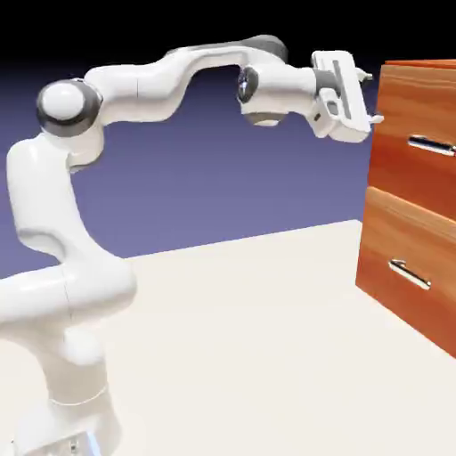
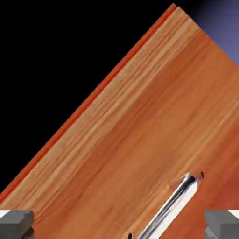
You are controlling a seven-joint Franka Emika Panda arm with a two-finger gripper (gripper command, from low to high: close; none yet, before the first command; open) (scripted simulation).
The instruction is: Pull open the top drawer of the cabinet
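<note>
at the cabinet's (image 1: 419, 205) upper corner | end effector (image 1: 372, 96) spread wide, empty, near the top drawer (image 1: 405, 160) front | handle (image 2: 170, 207) not gripped | drawer looks shut | grasp and pull remain

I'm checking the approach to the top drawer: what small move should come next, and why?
Probably ease the open gripper down and forward onto the top drawer's handle. It hangs short of the cabinet, above the bar, which sits off-centre in the hand view.

reddish-brown wood-grain cabinet (image 1: 405, 236), silver handle (image 2: 170, 207)
</note>
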